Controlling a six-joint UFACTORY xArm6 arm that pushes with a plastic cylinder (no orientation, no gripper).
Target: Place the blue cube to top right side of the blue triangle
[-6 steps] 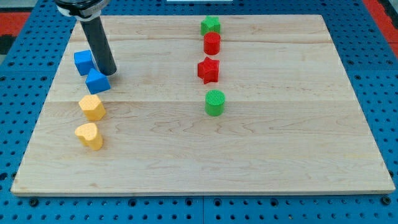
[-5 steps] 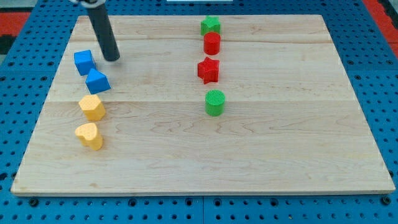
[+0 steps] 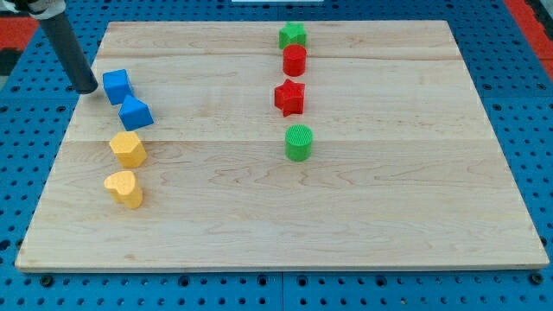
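The pale wooden tabletop (image 3: 363, 207) fills most of the frame. No fingers exist on this rig, so nothing is held; the dark rod slants in from the upper left and my tip (image 3: 87, 89) sits at the board's left edge, just left of the small blue plastic cube (image 3: 116, 85). That cube lies at the upper left, touching or nearly touching the blue triangular block (image 3: 135, 113) below and right of it. A rightward shove looks needed; the risk, I judge, is that an off-centre push spins the cube or drags the triangle along, or nudges the yellow block (image 3: 128, 149) beneath.
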